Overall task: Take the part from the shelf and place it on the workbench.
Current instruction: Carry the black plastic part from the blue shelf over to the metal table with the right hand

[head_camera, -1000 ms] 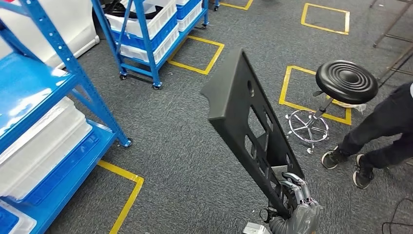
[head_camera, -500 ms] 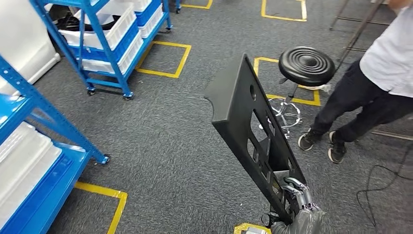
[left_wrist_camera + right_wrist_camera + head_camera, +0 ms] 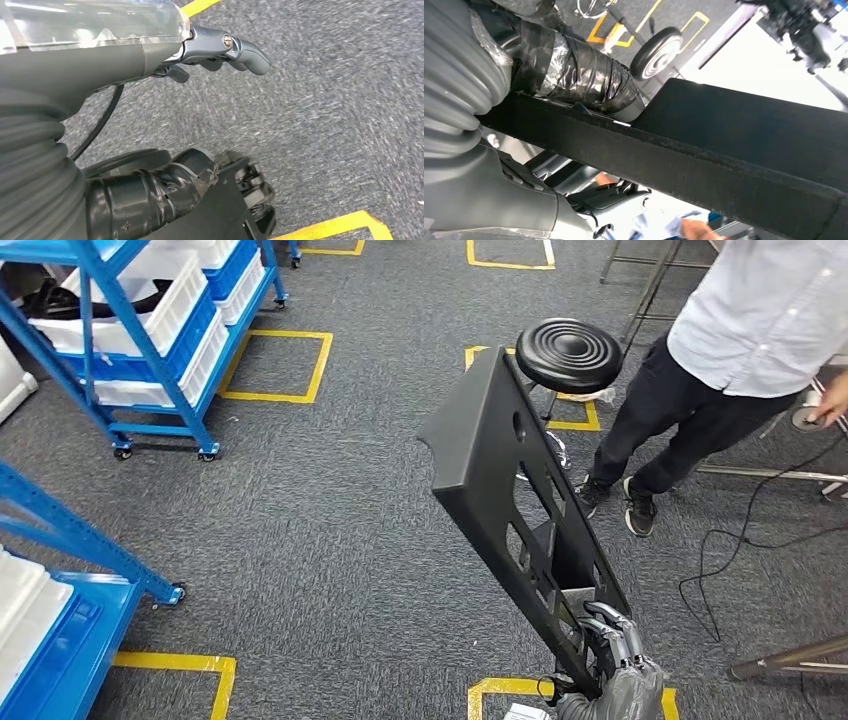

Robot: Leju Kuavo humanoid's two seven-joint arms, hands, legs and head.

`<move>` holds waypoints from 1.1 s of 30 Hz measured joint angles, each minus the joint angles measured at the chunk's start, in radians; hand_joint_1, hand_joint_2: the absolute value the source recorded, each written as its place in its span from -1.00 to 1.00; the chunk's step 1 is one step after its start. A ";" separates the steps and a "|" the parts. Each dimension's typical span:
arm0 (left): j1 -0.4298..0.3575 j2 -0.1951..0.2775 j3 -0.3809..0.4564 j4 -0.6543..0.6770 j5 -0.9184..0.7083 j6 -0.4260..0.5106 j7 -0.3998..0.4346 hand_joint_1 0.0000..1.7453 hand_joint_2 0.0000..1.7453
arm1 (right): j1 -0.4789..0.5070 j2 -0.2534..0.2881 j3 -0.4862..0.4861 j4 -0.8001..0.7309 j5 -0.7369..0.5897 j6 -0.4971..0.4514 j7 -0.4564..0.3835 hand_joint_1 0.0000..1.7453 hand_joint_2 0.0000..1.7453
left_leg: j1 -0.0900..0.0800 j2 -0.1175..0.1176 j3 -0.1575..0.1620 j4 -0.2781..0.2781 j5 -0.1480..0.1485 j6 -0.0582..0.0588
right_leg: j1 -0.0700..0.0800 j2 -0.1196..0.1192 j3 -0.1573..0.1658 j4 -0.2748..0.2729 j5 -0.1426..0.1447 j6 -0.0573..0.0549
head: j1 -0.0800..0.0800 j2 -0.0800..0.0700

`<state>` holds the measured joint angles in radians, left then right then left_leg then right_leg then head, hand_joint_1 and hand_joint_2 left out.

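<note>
Floor: grey carpet floor marked with yellow tape squares.
Shelves: blue metal shelf rack on castors stands at the far left, loaded with white plastic bins; the corner of a second blue rack sits near the robot's left.
Person: a person in a white shirt and dark trousers stands at the far right, beside the stool.
Part: long flat black plastic panel with cut-out windows is held up off the floor, tilted, its wide end away from the robot.
Stool: round black ribbed stool on a chrome base stands behind the panel's far end.
Right robot hand: grips the panel's near, lower end, fingers wrapped over its edge.
Left robot hand: hangs over the carpet, holding nothing, fingers apart and loosely bent.
</note>
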<state>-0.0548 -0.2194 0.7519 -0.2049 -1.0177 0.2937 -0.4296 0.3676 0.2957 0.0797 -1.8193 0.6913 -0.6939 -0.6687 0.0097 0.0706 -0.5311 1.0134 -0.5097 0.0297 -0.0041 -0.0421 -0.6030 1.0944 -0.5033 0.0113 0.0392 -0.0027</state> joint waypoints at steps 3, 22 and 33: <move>-0.001 0.000 0.000 0.000 -0.001 0.000 0.000 -1.00 1.00 | 0.000 0.000 0.000 0.000 0.000 0.000 -0.001 1.00 1.00 | -0.005 0.025 0.006 -0.001 -0.005 -0.012 | 0.013 -0.015 0.028 -0.062 0.010 -0.013 | 0.000 0.000; -0.001 0.003 0.004 0.000 -0.003 0.000 -0.001 -1.00 1.00 | 0.003 0.005 -0.007 -0.002 0.000 0.000 -0.004 1.00 1.00 | 0.013 -0.096 -0.013 0.010 0.003 -0.002 | -0.007 0.123 -0.014 -0.006 -0.010 0.011 | 0.001 0.000; -0.001 0.002 0.006 0.000 -0.010 0.000 -0.003 -1.00 1.00 | -0.002 0.004 -0.009 -0.006 0.000 0.000 -0.005 1.00 1.00 | 0.001 0.030 0.004 0.007 -0.013 -0.011 | 0.015 -0.028 0.023 -0.057 0.010 -0.006 | 0.002 0.000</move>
<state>-0.0561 -0.2172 0.7581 -0.2049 -1.0275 0.2934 -0.4322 0.3661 0.3002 0.0709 -1.8254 0.6916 -0.6942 -0.6737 0.0103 0.1006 -0.5266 1.0207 -0.5225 0.0184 0.0105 -0.0703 -0.5796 1.0374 -0.4931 0.0049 0.0414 -0.0027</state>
